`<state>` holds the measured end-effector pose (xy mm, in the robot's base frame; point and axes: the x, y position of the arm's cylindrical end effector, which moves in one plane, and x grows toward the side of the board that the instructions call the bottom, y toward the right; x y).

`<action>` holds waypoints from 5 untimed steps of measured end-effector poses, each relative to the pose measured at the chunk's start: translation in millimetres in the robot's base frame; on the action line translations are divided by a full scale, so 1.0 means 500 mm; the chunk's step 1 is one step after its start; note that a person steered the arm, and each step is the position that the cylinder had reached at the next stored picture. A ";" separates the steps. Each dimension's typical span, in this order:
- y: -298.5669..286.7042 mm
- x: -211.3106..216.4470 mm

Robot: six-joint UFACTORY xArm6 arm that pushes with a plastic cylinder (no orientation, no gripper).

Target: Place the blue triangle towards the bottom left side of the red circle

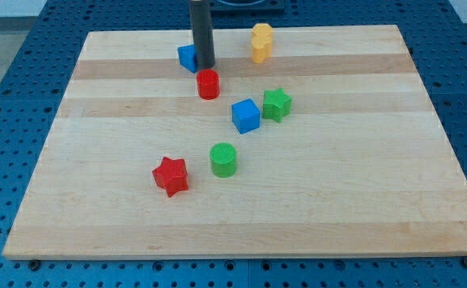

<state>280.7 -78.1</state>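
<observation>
1. There is no gripper on this arm, so nothing is apart, together or clamped; the rod ends in my tip (205,66), which sits on the table (361,184) at the far side, left of centre.
2. My tip stands just right of the blue triangle (187,57) and looks to be touching it; the rod hides the triangle's right part, so I cannot be sure of contact.
3. The red circle (208,84) lies just nearer than my tip and slightly to its right, close to the triangle but apart from it.
4. The triangle is therefore at the circle's far left, not its near left; I judge the task not yet done.
5. The triangle looks like a small, stiff plastic piece, light enough to slide easily on smooth wood and not fragile.
6. It cannot be grasped; the place to press is its far face, pushing it nearer along the circle's left.
7. Its slanted sides may make it turn or slip off my tip unless the push goes through its middle.
8. The circle is close enough to be knocked if the triangle drifts right.
9. The yellow block (261,42), blue cube (246,115), green star (277,104), green cylinder (224,159) and red star (170,176) lie well clear of that path.
</observation>
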 end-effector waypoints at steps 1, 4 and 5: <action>-0.057 -0.018; -0.137 -0.107; -0.154 0.001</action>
<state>281.3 -155.3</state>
